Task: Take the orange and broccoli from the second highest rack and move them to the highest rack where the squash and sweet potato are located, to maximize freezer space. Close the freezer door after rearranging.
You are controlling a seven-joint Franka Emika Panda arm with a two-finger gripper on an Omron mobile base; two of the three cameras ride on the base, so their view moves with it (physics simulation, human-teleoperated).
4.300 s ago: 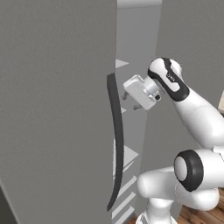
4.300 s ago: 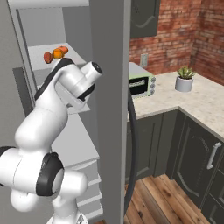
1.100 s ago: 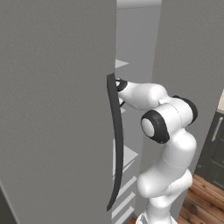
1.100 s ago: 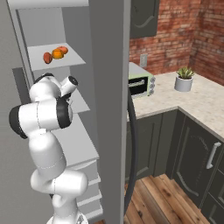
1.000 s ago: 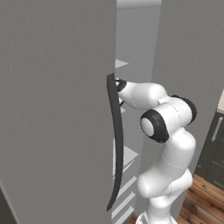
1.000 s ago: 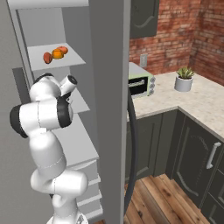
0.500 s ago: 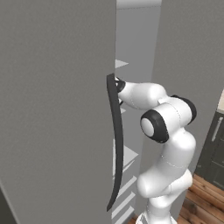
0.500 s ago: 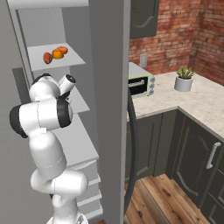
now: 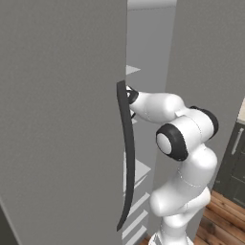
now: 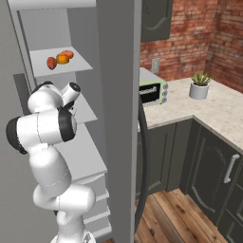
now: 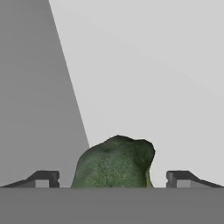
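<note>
In the hand view the broccoli (image 11: 114, 162) sits on the freezer rack squarely between the gripper (image 11: 113, 178) fingertips, whose jaws stand wide apart, one on either side of it.

broccoli (image 11: 114, 162) sits between the open end effector (image 11: 113, 178) tips, rack beyond it bare.

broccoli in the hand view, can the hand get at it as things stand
Probably yes. The broccoli sits between the hand's two open fingertips, with gaps on both sides and nothing in front of it on the pale rack.
</note>
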